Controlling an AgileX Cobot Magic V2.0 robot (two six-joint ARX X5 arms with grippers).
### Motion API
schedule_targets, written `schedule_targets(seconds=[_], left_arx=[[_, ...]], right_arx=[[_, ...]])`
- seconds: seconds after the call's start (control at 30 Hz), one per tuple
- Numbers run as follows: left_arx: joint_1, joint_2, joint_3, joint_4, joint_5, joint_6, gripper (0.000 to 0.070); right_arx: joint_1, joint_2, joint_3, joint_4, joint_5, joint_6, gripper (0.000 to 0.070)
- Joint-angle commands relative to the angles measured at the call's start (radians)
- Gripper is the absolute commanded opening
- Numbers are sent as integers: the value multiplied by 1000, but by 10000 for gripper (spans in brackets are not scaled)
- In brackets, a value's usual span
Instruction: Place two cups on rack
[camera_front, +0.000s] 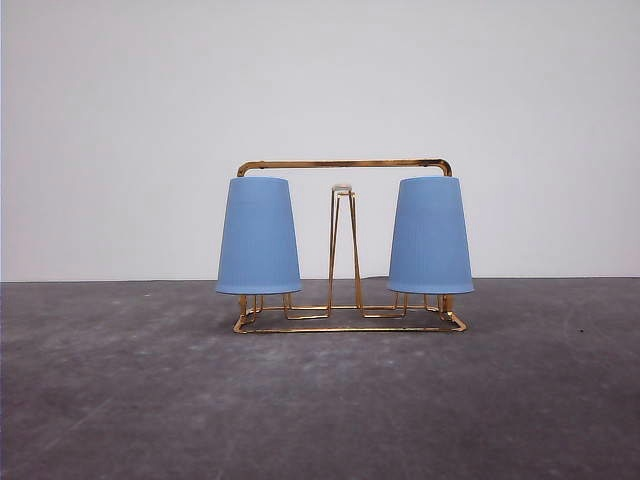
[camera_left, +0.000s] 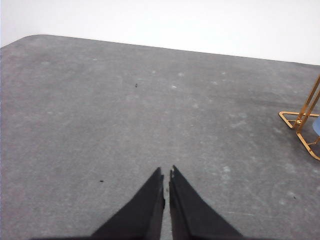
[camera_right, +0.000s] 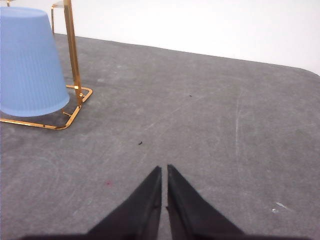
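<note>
Grey tabletop (camera_front: 120, 400) held the rack (camera_front: 345, 165) with both cups (camera_front: 258, 235) (camera_front: 430, 235) upside down on it; the left gripper (camera_left: 166, 172) and right gripper (camera_right: 164, 170) had their fingers together.

Bare test bench in a lab-like setup

A grey, scuffed table (camera_front: 120, 400) runs to a plain white wall (camera_front: 120, 120); a gold wire rack (camera_front: 345, 165) holding two blue cups (camera_front: 258, 235) stands alone.

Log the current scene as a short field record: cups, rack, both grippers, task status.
left cup: inverted on rack's left prongs
right cup: inverted on rack's right prongs
rack: upright on grey table, middle prong pair bare
left gripper: shut, empty, over table
right gripper: shut, empty, over table
task status: both cups appear placed
</note>
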Motion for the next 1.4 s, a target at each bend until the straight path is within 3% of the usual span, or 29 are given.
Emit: schedule_targets(seconds=[0.0,1.37], left_arx=[[-1,-2,-15,-4,0,-1,0],[-1,-2,-15,-4,0,-1,0]], right_arx=[[-1,-1,-4,13,0,-7,16],[-1,-1,-4,13,0,-7,16]])
